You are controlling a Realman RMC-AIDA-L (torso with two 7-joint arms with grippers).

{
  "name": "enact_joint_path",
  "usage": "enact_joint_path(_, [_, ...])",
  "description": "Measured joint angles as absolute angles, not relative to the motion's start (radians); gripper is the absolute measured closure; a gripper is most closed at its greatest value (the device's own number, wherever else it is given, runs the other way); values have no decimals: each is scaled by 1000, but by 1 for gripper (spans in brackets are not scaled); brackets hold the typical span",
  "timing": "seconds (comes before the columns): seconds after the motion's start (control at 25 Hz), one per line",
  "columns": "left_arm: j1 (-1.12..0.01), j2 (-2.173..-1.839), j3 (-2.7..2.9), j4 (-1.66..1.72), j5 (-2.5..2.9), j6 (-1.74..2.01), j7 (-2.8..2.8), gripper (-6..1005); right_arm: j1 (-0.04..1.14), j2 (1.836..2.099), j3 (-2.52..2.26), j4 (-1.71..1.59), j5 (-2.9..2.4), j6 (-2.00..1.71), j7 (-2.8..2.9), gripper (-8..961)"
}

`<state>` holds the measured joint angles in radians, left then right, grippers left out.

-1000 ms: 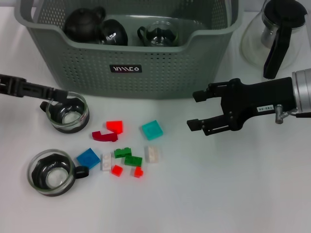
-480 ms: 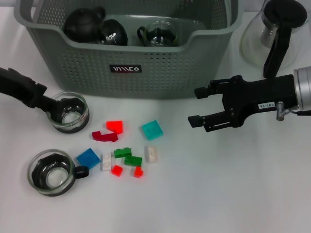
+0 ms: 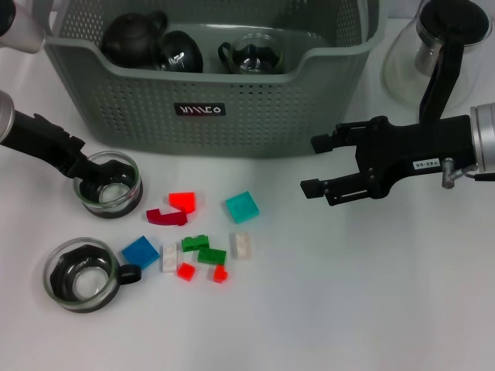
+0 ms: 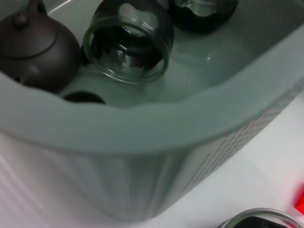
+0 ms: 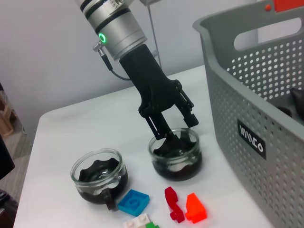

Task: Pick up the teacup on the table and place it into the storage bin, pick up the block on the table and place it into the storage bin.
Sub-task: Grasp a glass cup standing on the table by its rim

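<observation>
A glass teacup (image 3: 116, 193) with a dark lower part stands in front of the storage bin (image 3: 232, 93), on the left. My left gripper (image 3: 87, 166) is down at the cup's rim, open, with one finger dipping inside; the right wrist view shows the gripper (image 5: 178, 130) over this cup (image 5: 175, 161). A second teacup (image 3: 77, 274) sits nearer, to the left. Loose blocks lie in the middle: teal (image 3: 242, 206), red (image 3: 182, 202), blue (image 3: 140, 251), green (image 3: 204, 251). Right of the blocks my right gripper (image 3: 313, 165) hovers open and holds nothing.
Inside the bin lie a dark teapot (image 3: 133, 36) and glass cups (image 3: 251, 54); the left wrist view looks over the bin's rim (image 4: 142, 128) at them. A glass pitcher (image 3: 433, 54) with a black handle stands at the back right.
My left gripper has swung from lying flat to angling down into the teacup, which shifted slightly towards me. The right gripper edged a little right.
</observation>
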<state>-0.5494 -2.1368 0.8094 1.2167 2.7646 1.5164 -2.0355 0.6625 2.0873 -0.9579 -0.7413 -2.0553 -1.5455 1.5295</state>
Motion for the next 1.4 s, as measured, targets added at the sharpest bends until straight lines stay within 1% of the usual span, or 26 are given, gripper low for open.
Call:
enact_joint_path(0.24, [-563,-2143,811,1219,2791,1509,-2038,217,664,2088,-957,-741,-2055,-1543,1529,103])
enact_joint_path(0.36, [-576,-2157,813,1217,2821,1490,-2038,217,666,2088,-957,-741,-2056,-1543,1529,103])
enact_joint_path(0.48, [-578,-2162,827,1218,2827,1486,-2037,218,666,2088,-957,-741,-2056,-1543,1529,103])
enact_joint_path(0.84, [-579,-2163,864,1221,2841,1493,-2047,218,667,2087,-945,-741,-2056,-1543,1528,102])
enact_joint_path(0.92, [-575,-2155,863,1220,2853,1498,-2061,218,667,2087,-945,-741,-2056,-1543,1528,102])
enact_joint_path(1.24, [-563,-2147,860,1232,2856,1528,-2066,217,669,2086,-930,-743,-2056,-1543,1528,103])
enact_joint_path(1.4, [-563,-2152,854,1260,2856,1521,-2066,217,671,2086,-930,-743,-2055,-1543,1528,102])
